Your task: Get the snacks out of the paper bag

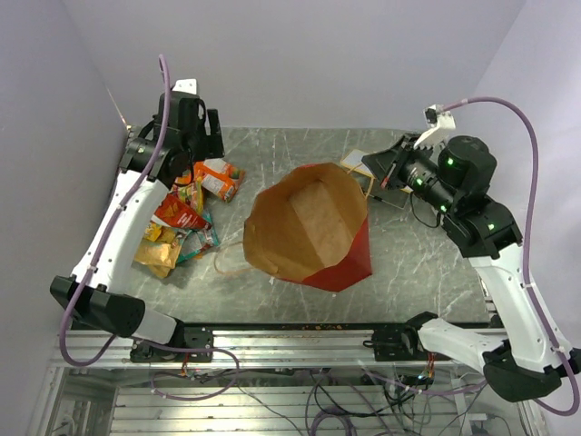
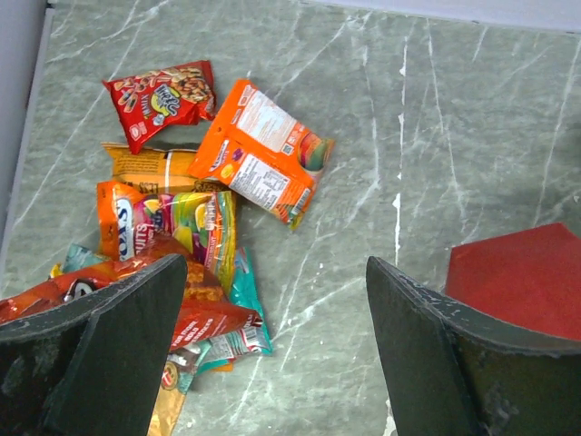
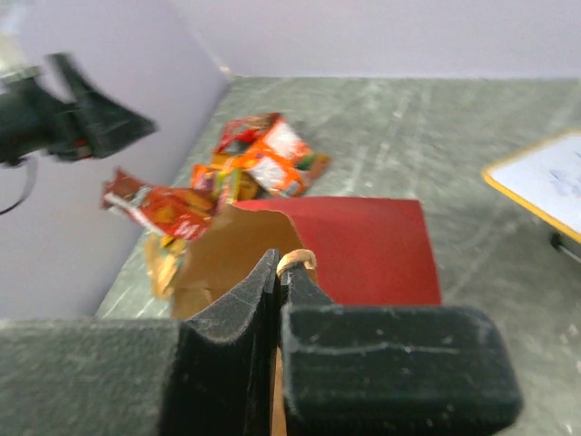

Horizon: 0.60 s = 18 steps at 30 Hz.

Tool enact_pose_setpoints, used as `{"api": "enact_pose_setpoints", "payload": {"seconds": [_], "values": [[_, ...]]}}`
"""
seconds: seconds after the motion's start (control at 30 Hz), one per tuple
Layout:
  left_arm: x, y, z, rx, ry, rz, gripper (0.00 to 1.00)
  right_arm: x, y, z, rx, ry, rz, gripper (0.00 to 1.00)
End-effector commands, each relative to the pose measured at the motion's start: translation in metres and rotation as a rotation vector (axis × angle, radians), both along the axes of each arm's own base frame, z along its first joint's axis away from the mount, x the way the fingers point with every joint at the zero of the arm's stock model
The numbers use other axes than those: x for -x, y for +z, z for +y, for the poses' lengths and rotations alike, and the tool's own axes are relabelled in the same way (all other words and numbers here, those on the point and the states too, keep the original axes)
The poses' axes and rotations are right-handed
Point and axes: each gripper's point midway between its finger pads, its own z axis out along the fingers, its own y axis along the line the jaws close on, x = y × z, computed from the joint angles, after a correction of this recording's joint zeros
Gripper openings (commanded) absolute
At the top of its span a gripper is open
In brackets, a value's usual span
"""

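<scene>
The paper bag (image 1: 309,232) lies mid-table, red outside, its kraft mouth open towards the upper left; no packet shows inside it. Its red corner shows in the left wrist view (image 2: 517,272). My right gripper (image 1: 378,167) is shut on the bag's tan loop handle (image 3: 300,262) at the far right rim. The snacks (image 1: 182,218) lie piled at the left. In the left wrist view an orange chip bag (image 2: 259,150), a red packet (image 2: 163,95) and teal and yellow wrappers show. My left gripper (image 2: 272,354) is open and empty above the pile's right edge.
A flat white card with a tan edge (image 1: 357,163) lies behind the bag beside the right gripper, and shows in the right wrist view (image 3: 545,182). The left wall stands close to the snack pile. The second loop handle (image 1: 231,259) lies on the table left of the bag.
</scene>
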Motion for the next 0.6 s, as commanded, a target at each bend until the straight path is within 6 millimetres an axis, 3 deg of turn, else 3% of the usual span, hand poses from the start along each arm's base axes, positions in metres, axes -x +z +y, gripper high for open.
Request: {"api": "enact_pose_setpoints", "payload": {"seconds": [0.0, 0.13, 0.27, 0.43, 0.57], "values": [[-0.003, 0.003, -0.013, 0.049, -0.045, 0.019, 0.91, -0.028, -0.049, -0.055, 0.082, -0.380, 0.193, 0.00], [-0.001, 0.008, -0.016, 0.065, -0.064, 0.019, 0.90, -0.033, -0.101, -0.105, 0.255, -0.614, 0.344, 0.00], [0.005, 0.017, -0.020, 0.104, -0.075, -0.001, 0.90, -0.023, -0.128, -0.136, 0.361, -0.683, 0.410, 0.00], [0.009, 0.034, -0.027, 0.164, -0.105, -0.054, 0.91, -0.011, -0.136, -0.161, 0.473, -0.729, 0.418, 0.00], [0.008, 0.040, -0.036, 0.213, -0.127, -0.068, 0.90, -0.019, -0.122, -0.141, 0.461, -0.585, 0.333, 0.04]]}}
